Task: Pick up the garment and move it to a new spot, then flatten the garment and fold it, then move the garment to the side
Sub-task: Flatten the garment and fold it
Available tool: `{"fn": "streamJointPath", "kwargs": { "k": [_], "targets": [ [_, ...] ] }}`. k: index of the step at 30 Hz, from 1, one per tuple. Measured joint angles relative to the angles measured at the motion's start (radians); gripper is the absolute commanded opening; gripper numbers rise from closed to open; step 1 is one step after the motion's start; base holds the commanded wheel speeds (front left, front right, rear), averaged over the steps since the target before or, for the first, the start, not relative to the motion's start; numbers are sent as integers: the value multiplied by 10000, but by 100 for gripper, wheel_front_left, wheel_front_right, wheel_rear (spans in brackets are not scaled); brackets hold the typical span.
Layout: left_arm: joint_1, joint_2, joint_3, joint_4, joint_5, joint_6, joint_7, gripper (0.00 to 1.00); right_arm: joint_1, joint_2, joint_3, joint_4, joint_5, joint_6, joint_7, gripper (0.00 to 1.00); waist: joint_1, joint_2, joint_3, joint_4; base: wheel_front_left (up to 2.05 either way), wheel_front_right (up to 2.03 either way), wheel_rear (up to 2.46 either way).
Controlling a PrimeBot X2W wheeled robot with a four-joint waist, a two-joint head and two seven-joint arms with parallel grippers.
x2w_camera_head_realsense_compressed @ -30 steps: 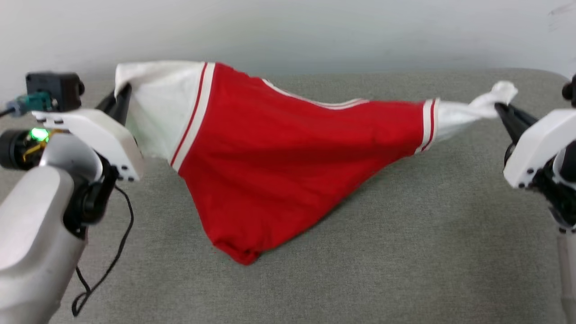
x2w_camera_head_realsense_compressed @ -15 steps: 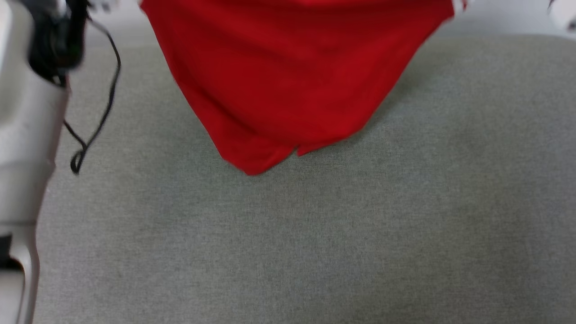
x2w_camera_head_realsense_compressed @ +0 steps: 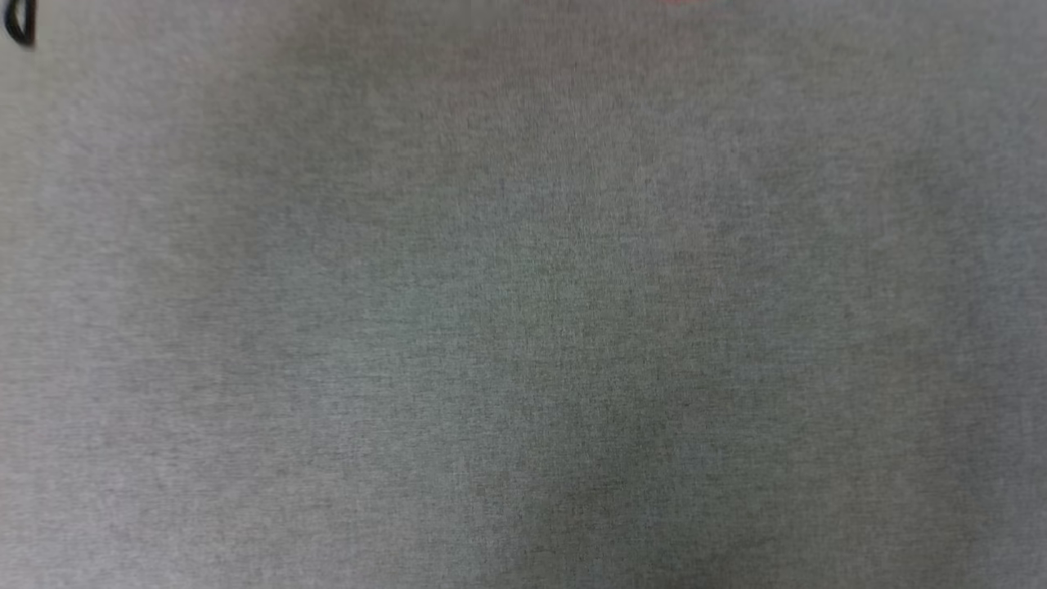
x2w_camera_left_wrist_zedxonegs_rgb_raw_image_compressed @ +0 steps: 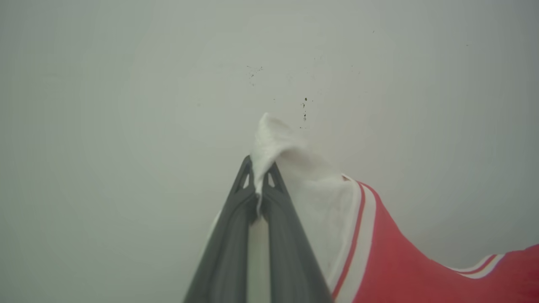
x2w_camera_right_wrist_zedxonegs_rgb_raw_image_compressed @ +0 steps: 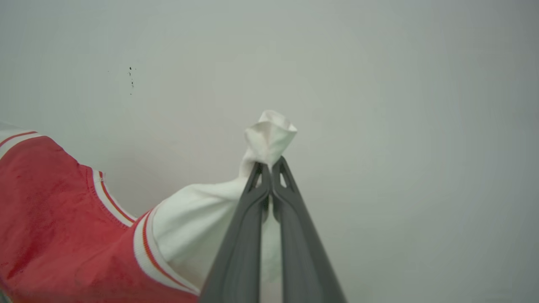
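Two grippers are under load, each clamped on the garment [x2w_camera_left_wrist_zedxonegs_rgb_raw_image_compressed: 400, 265].

Item 1, left gripper [x2w_camera_left_wrist_zedxonegs_rgb_raw_image_compressed: 260, 179]: the dark fingers meet at their tips and pinch a bunch of white sleeve cloth. A small peak of white fabric stands out past the tips. From the pinch the sleeve falls away to the right of the fingers in the left wrist view. It passes a red-and-white striped seam and joins the red body, which runs out at that view's lower right corner.

Item 2, right gripper [x2w_camera_right_wrist_zedxonegs_rgb_raw_image_compressed: 269, 168]: the fingers are pressed together on the other white sleeve. The cloth is gathered into a twisted tuft just beyond the tips. In the right wrist view the sleeve drops to the lower left, crosses a striped seam and meets the red body at the lower left corner.

Item 3, position of the garment: it hangs between the two grippers, held by both sleeves in front of a pale wall [x2w_camera_right_wrist_zedxonegs_rgb_raw_image_compressed: 379, 84] marked with a few dark specks [x2w_camera_left_wrist_zedxonegs_rgb_raw_image_compressed: 304, 105]. Whether any part of it touches a surface below cannot be told.

Item 4, head view: a grey woven fabric surface [x2w_camera_head_realsense_compressed: 523, 327], softly blurred. A black cable loop [x2w_camera_head_realsense_compressed: 20, 24] sits at its upper left corner. A faint reddish tint on the top edge is too blurred to identify.
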Motion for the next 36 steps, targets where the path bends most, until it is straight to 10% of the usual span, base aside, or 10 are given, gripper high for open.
{"fn": "streamJointPath", "kwargs": {
  "k": [20, 36],
  "targets": [
    [207, -650, -31, 2406, -483, -830, -635, 0, -947, 291, 2203, 3181, 821, 2, -1561, 0, 0, 0, 1462, -8, 0, 0, 0],
    [5662, -918, 44, 3139, -976, -1509, -1076, 0, 4253, 401, 3666, 3971, 2251, 0, -2038, 0, -2, 0, -759, -6, 0, 0, 0]
  ]
}}
